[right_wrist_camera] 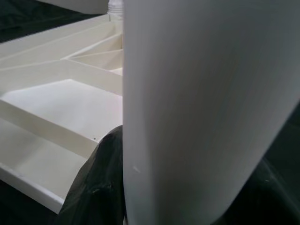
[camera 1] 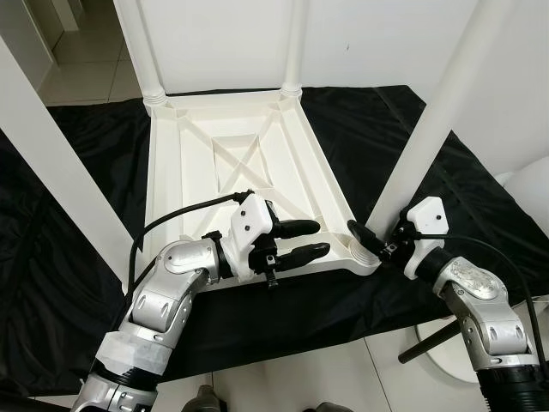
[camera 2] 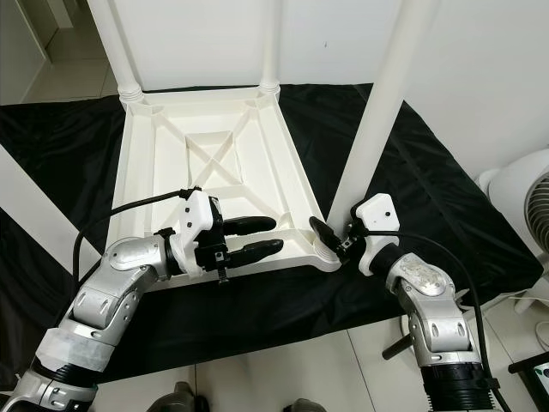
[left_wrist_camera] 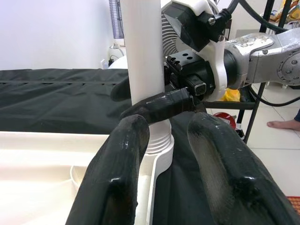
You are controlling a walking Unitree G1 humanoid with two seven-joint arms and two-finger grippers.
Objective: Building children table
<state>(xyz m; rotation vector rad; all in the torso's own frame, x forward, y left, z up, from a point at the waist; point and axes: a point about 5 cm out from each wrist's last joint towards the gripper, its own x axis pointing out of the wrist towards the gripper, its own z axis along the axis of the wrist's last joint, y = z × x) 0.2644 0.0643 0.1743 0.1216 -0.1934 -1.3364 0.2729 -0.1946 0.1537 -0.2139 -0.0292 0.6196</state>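
Observation:
The white plastic table top [camera 1: 244, 150] lies upside down on a black cloth [camera 1: 77, 257]. Its near-right leg [camera 1: 429, 129] stands tilted in the corner socket [camera 1: 360, 256]. My right gripper [camera 1: 371, 239] is shut on the base of that leg; in the right wrist view the white leg [right_wrist_camera: 201, 108] sits between the black fingers [right_wrist_camera: 93, 187]. My left gripper [camera 1: 316, 239] hovers open over the table's near edge, just left of the socket, holding nothing. In the left wrist view its fingers [left_wrist_camera: 117, 178] point at the leg [left_wrist_camera: 143, 70].
Two legs stand at the far corners [camera 1: 141, 43] [camera 1: 296, 43], and another leg [camera 1: 51, 172] rises at the near left. A white fan [camera 2: 532, 197] stands to the right on the tiled floor. A person's foot [left_wrist_camera: 281, 124] is beyond the cloth.

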